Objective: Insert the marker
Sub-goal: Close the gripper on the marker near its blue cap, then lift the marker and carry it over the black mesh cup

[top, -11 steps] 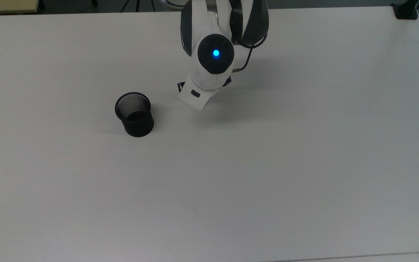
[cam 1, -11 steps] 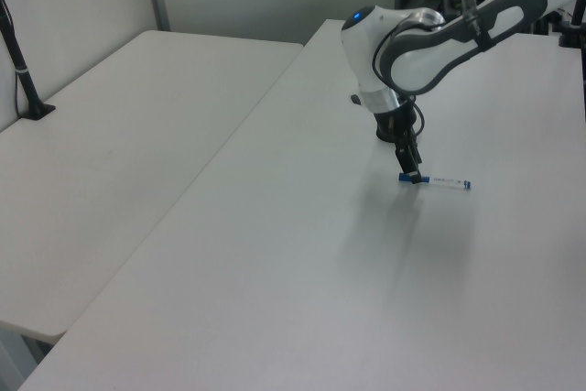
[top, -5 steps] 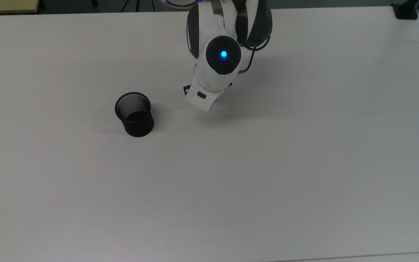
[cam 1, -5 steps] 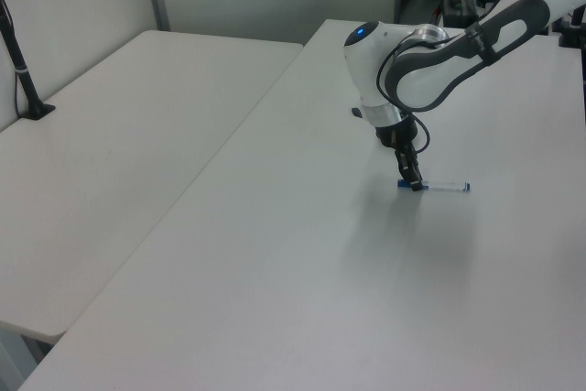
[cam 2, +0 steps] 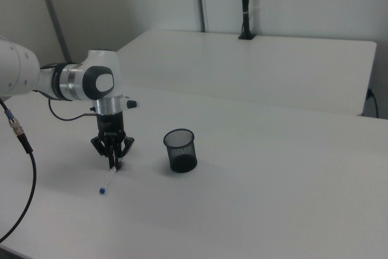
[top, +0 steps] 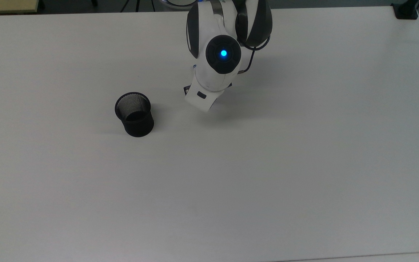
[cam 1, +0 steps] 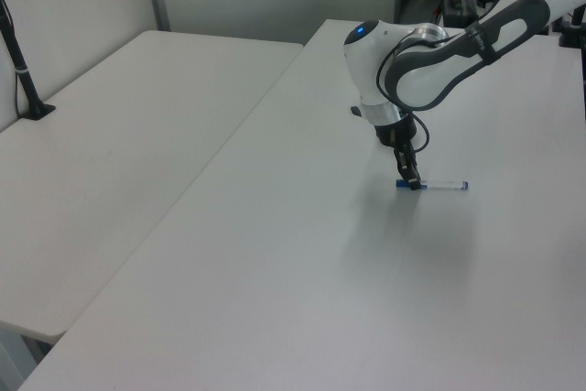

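Seen in the right view, nearest first: marker (cam 2: 109, 182) flat on the white worktop (cam 2: 273, 198), blue tip toward the camera. Claw (cam 2: 114, 163) down on its far end, fingers (cam 2: 112, 157) pressed close around it. Black mesh cup (cam 2: 180, 150) upright near the claw, toward the right view's right. Farther back, a second worktop (cam 2: 254, 65).

Scene lit evenly and brightly from above. Soft grey shadows cast on white table (top: 267, 174). Slight blur seen everywhere.
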Controlling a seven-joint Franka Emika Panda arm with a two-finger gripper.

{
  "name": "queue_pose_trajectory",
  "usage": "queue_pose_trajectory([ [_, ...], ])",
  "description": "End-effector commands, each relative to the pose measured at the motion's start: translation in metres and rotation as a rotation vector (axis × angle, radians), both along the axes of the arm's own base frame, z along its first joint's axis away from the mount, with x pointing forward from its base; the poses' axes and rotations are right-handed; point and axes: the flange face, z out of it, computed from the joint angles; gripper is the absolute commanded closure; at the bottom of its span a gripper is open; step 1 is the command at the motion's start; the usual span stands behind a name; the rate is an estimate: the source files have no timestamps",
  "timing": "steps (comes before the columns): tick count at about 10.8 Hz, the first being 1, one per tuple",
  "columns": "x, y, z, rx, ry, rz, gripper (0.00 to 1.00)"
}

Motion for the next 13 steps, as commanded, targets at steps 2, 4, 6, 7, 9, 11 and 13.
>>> queue_pose_trajectory([
  [2,0.024,-0.04,0.124,0.039,-0.2,-0.073,1.0],
  [4,0.024,-0.089,0.177,0.059,-0.296,-0.151,1.0],
  [6,0.022,-0.131,0.218,0.115,-0.378,-0.242,1.0],
  [7,0.024,-0.151,0.226,0.13,-0.408,-0.286,1.0],
  [9,0.034,-0.184,0.223,0.134,-0.516,-0.357,1.0],
  [11,0.04,-0.216,0.215,0.115,-0.611,-0.404,1.0],
  [13,0.046,-0.224,0.207,0.103,-0.638,-0.413,1.0],
])
